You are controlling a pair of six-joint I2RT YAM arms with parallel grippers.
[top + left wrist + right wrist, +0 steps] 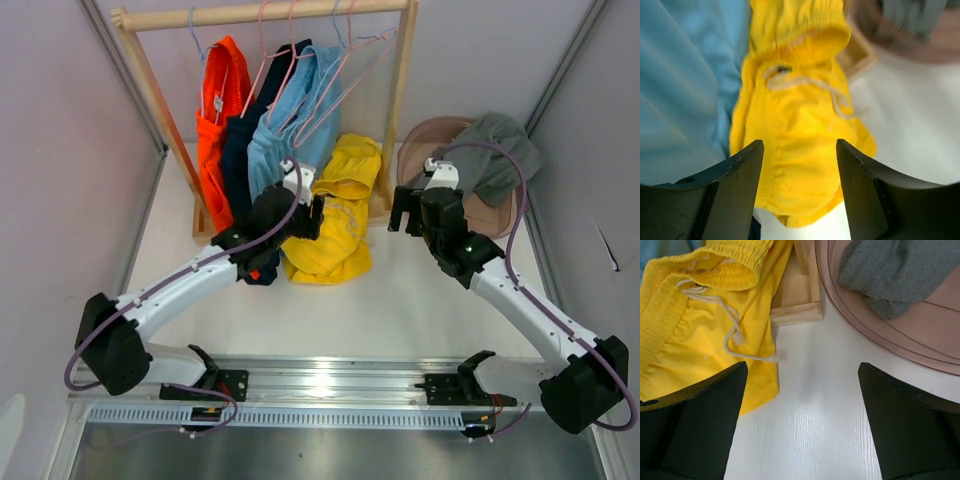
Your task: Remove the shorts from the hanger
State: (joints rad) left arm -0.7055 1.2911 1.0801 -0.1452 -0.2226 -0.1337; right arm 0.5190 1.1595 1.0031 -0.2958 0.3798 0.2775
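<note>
Left gripper [799, 146] spread, gripping nothing, just over yellow shorts [805, 100] on table [400, 300]; right gripper [802, 367] spread wide beside shorts.

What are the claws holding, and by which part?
Nothing. Left gripper stands open by the yellow shorts; right gripper is open over the table.

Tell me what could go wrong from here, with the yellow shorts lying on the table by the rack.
1. The left jaws stand open over the yellow shorts, right beside the hanging blue garment. A grasp here might pinch blue fabric too and pull it off the rack.
2. The loose drawstring lies near the rack's wooden foot. It could snag there if the shorts are dragged toward the basket.
</note>
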